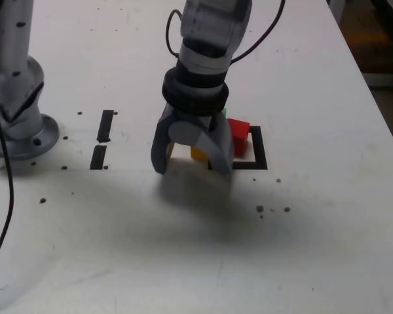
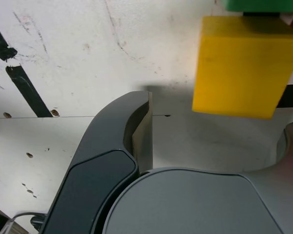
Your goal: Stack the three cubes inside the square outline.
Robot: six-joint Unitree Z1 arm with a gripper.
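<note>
My gripper stands wide open, holding nothing, short of the matte yellow cube. The red cube sits inside the tape square; the green cube is mostly hidden.

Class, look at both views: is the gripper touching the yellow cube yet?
Apart. In the wrist view the yellow cube sits beyond the open jaws of the gripper, with bare table showing between the cube and the nearer finger.

Silver-grey arm with black wrist collar, black cables, grey hand.
</note>
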